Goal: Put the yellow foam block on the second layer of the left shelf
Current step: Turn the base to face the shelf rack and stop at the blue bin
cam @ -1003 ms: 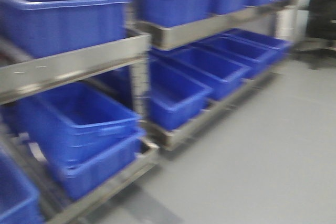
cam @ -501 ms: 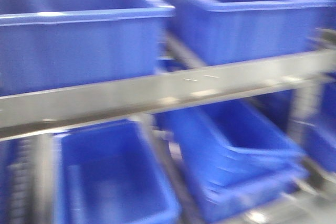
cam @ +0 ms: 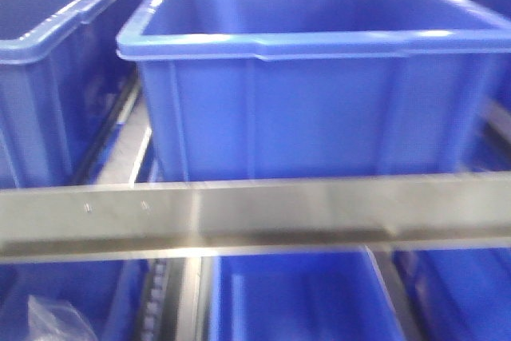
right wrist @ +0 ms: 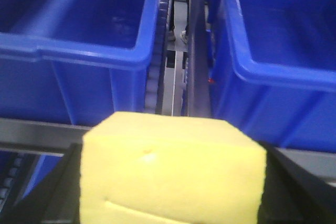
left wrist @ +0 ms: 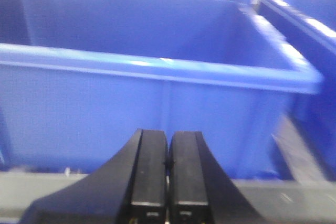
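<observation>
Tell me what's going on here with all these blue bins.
A two-armed robot is facing a metal shelf rail stocked with blue bins. The right arm's fingers clamp the yellow foam block, held in front of the gap between two bins. The left arm's fingers are shut with nothing between them. The block is not yet set down on any shelf.

No legible text, label, brand, number or sign appears in any view. The blue bins (cam: 319,109), the metal shelf rail (cam: 255,213) and the yellow foam block (right wrist: 173,177) present plain faces. Two small marks on the rail are too blurred to read.
</observation>
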You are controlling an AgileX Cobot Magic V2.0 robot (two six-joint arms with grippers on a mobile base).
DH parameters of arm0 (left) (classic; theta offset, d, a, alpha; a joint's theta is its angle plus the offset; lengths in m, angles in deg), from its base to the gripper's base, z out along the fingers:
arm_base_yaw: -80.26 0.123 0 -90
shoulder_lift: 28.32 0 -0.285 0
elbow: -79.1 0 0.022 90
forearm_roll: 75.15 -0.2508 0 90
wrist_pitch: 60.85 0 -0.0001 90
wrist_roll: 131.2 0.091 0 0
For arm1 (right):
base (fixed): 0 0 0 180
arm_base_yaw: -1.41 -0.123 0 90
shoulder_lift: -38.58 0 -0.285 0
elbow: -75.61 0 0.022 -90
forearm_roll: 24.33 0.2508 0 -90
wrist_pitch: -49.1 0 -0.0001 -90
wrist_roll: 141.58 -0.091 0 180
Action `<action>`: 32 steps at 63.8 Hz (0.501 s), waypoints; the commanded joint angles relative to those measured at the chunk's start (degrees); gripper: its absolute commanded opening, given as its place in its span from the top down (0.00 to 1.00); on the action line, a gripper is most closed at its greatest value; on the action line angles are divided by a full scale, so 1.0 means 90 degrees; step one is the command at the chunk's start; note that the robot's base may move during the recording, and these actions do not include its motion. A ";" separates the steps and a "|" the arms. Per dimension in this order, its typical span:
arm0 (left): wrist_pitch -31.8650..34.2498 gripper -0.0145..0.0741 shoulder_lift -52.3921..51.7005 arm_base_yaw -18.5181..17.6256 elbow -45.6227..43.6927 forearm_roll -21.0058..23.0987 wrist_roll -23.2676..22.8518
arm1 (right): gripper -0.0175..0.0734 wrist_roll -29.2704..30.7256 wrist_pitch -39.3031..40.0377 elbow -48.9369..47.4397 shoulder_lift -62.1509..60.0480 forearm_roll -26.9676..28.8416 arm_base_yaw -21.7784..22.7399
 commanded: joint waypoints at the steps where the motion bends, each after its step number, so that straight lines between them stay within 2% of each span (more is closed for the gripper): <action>1: 0.0558 0.68 0.0051 0.0009 0.0165 0.0015 -0.0025 | 0.53 0.0043 0.0527 -0.0170 0.0126 -0.0162 0.0014; 32: 0.0558 0.68 0.0051 0.0009 0.0165 0.0015 -0.0025 | 0.53 0.0043 0.0527 -0.0170 0.0126 -0.0162 0.0014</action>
